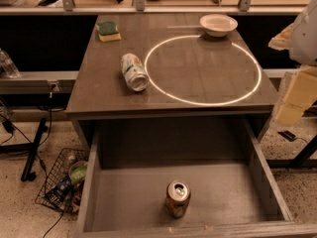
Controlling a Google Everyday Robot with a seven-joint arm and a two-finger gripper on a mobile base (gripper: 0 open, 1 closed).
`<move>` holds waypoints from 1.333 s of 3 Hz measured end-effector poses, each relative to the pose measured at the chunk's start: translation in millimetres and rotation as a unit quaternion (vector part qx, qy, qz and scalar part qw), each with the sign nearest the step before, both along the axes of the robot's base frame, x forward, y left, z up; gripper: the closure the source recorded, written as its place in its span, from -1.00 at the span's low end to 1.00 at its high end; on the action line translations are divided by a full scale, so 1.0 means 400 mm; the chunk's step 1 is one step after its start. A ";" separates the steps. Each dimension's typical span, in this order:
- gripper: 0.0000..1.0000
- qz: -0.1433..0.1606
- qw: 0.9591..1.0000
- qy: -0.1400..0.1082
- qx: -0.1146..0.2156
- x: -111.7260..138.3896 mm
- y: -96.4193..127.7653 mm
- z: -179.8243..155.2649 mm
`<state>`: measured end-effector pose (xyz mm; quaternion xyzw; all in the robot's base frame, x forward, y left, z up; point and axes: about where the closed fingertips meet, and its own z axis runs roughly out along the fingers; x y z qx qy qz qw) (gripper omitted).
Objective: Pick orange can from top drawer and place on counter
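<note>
The orange can (178, 198) stands upright in the open top drawer (257, 172), near the drawer's front middle, silver top with pull tab facing up. The counter (114, 98) lies above and behind it, marked with a large glowing white circle (203, 68). My gripper (293, 99) is at the right edge of the view, pale yellow below the white arm, beside the counter's right front corner. It is well above and to the right of the can and holds nothing that I can see.
A white and green can (133, 72) lies on its side on the counter left of the circle. A white bowl (218, 25) sits at the back right, a green-yellow sponge (108, 31) at the back left. A wire basket of trash (64, 182) stands on the floor left of the drawer.
</note>
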<state>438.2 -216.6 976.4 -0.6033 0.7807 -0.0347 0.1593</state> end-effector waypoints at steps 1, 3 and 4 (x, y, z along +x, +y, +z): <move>-1.00 0.000 1.000 0.000 0.000 0.000 0.000 0.000; -1.00 0.037 0.995 0.064 0.068 0.005 0.010 -0.185; -1.00 0.062 0.987 0.095 0.114 -0.011 0.033 -0.296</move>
